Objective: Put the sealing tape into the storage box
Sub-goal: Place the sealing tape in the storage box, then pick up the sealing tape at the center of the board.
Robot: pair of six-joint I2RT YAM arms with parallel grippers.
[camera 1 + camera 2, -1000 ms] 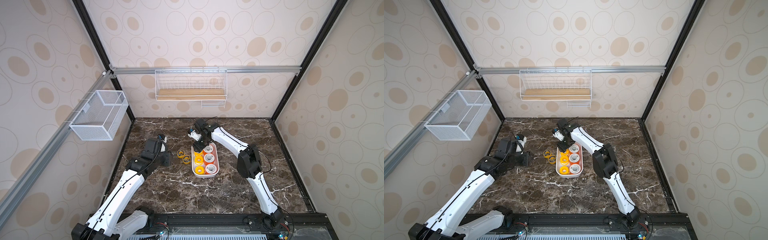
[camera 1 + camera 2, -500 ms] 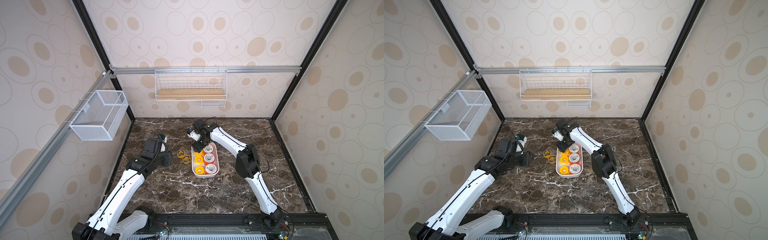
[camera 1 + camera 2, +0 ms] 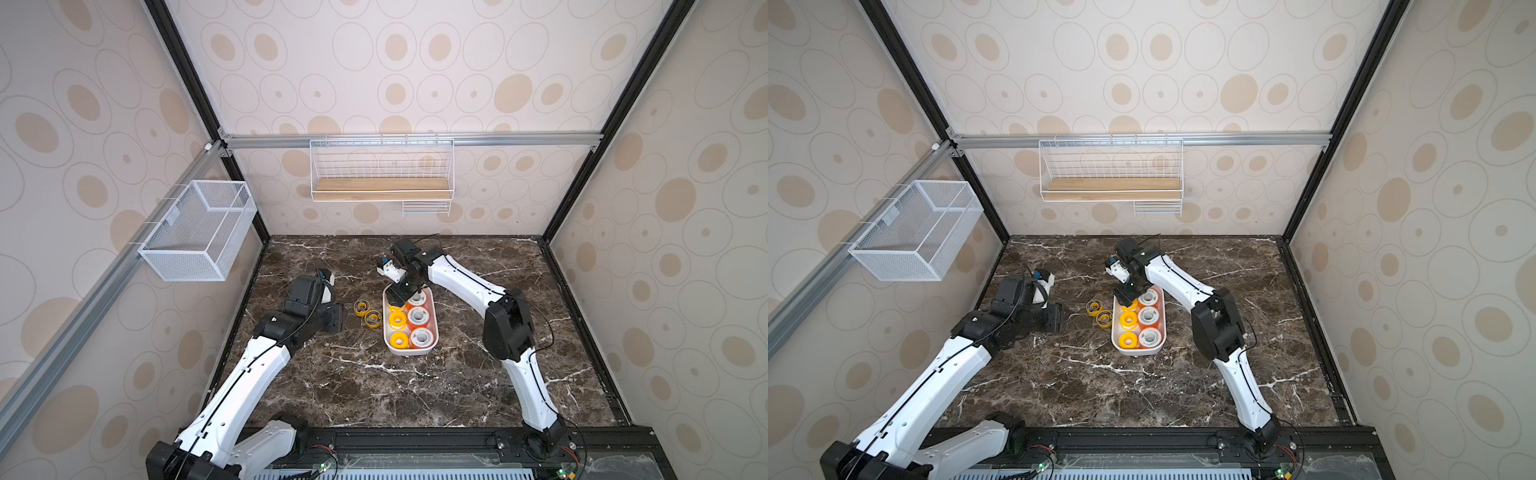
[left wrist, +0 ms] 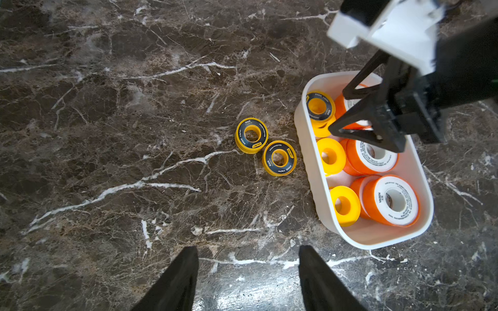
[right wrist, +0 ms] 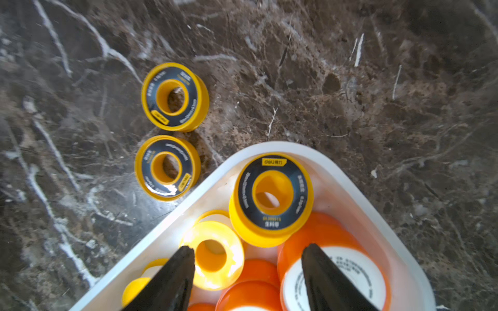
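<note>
The storage box [image 3: 409, 353] [image 4: 304, 150] is a white tub on the marble table, holding several sealing tape spools: orange ones [image 4: 393, 200], plain yellow ones [image 4: 330, 156], and a black-ringed yellow one [image 5: 272, 196] lying on top at its far end. Two black-ringed spools [image 3: 361, 307] [image 3: 372, 318] lie flat on the table just left of the box, also shown in the left wrist view [image 4: 251, 134] [image 4: 279, 158]. My right gripper [image 5: 248, 250] [image 3: 397, 296] hangs open over the box's far end, holding nothing. My left gripper [image 4: 248, 250] [image 3: 334, 318] is open above bare table, left of the two loose spools.
A white wire-mesh basket [image 3: 199, 232] hangs on the left wall. A wire rack with a wooden board [image 3: 380, 183] hangs on the back wall. Walls close the table in on three sides. The right arm's elbow [image 3: 509, 324] stands right of the box.
The right arm has shifted only slightly over the box's far end. The left arm and the two loose spools have stayed in place.
</note>
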